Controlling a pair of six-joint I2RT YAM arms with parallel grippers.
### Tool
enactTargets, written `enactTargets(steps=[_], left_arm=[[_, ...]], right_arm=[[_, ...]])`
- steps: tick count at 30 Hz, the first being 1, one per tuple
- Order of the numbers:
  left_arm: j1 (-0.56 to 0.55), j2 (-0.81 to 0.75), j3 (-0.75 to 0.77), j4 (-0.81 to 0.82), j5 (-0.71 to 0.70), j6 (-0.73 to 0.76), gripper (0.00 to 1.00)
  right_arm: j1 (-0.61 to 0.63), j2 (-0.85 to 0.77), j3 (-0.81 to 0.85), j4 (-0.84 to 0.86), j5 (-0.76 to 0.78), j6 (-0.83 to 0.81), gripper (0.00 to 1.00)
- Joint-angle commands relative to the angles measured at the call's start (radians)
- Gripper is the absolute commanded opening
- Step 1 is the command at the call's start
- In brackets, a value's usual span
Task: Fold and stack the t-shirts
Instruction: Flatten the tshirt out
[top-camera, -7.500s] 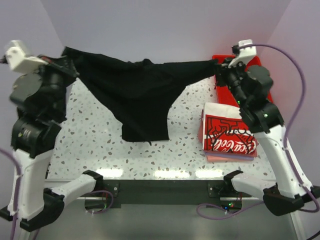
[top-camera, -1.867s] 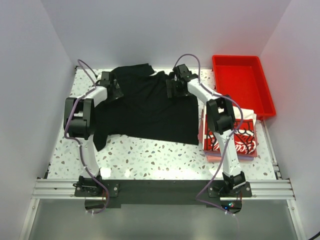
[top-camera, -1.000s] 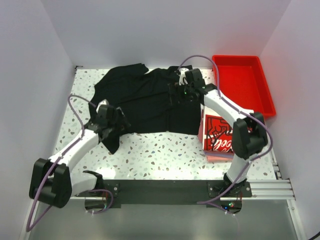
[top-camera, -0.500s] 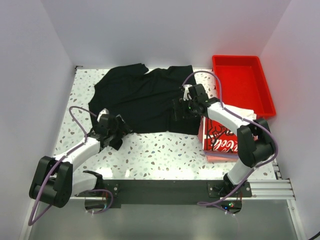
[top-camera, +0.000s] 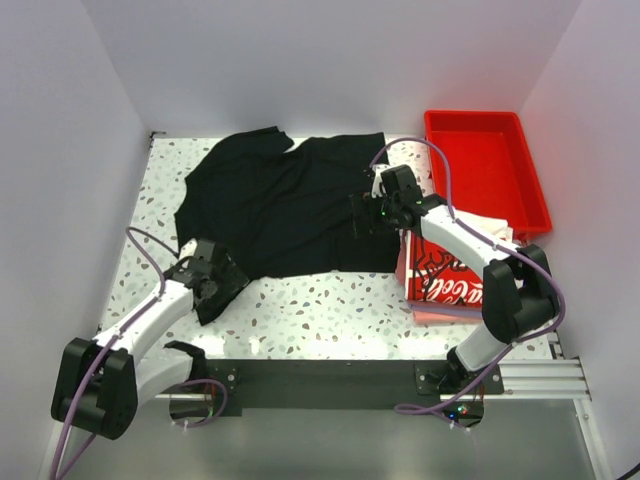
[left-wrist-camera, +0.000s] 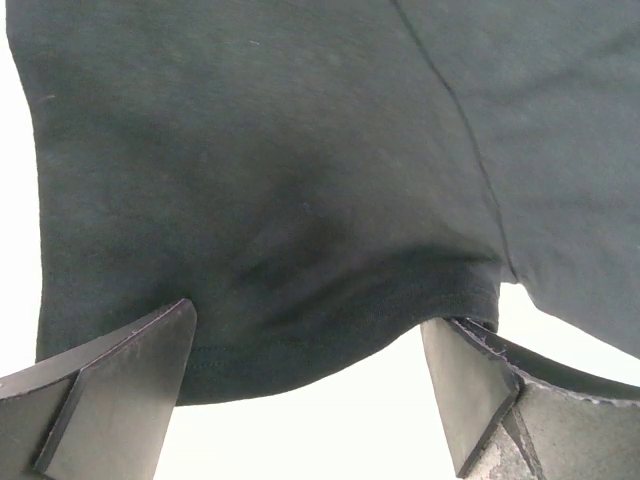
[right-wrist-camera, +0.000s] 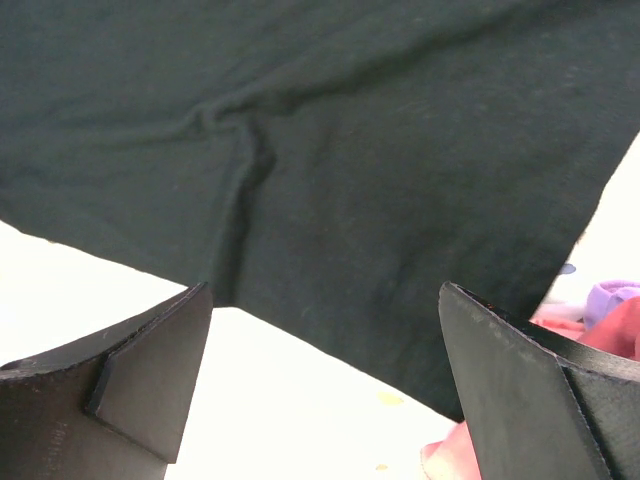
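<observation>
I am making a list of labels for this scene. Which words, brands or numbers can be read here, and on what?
"Coca-Cola": white script on the red band of the folded printed t-shirt, end partly hidden.
Black t-shirt, red tray: no text to read.

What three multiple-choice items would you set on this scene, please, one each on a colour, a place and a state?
1. What colour is the tray?
A) blue
B) red
C) green

2. Where is the black t-shirt?
A) in the tray
B) spread on the table
C) hanging between the arms

3. How do the left fingers and right fingers stand?
A) both open
B) both shut
C) one open, one shut

Key:
1 B, its walls and floor are red.
2 B, it lies flat on the speckled top.
3 A, each wrist view shows a wide gap over the cloth.
</observation>
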Motion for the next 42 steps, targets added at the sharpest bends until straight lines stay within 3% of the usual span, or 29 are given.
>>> enactTargets(steps=[1,5,12,17,19,24,32,42], left_arm=[[-0.004,0.029,0.036,-0.206,-0.097,-0.054,1.0],[-0.004,-0.009,0.154,-0.267,-0.135,-0.006,1.0],[-0.004,-0.157,0.242,-0.133,0.037,0.161,1.0],[-0.004,-0.068,0.264,-0.05,0.02,0.181,1.0],[-0.004,-0.022,0.245,0.02,0.075,0.202,1.0],[-0.013,0.092,0.15,0.344,0.377,0.249,1.0],[-0.066,0.188,0.104,0.352,0.381,0.314,1.0],[-0.089,0.159,-0.026,0.338,0.41,0.299,1.0]], right_arm=[[0.002,-0.006,0.021,-0.013,0.031,-0.019,0.99],[0.002,-0.012,0.025,-0.019,0.025,-0.029,0.99],[0.002,-0.033,0.022,-0.014,0.013,-0.037,0.99],[0.003,-0.033,0.013,-0.01,0.002,-0.037,0.99],[0.005,-0.035,0.009,-0.008,-0.004,-0.034,0.99],[0.003,-0.038,-0.008,-0.01,-0.003,-0.029,0.99],[0.003,-0.033,-0.022,-0.018,0.011,-0.028,0.99],[0.002,-0.049,-0.037,-0.028,0.034,-0.023,0.99]])
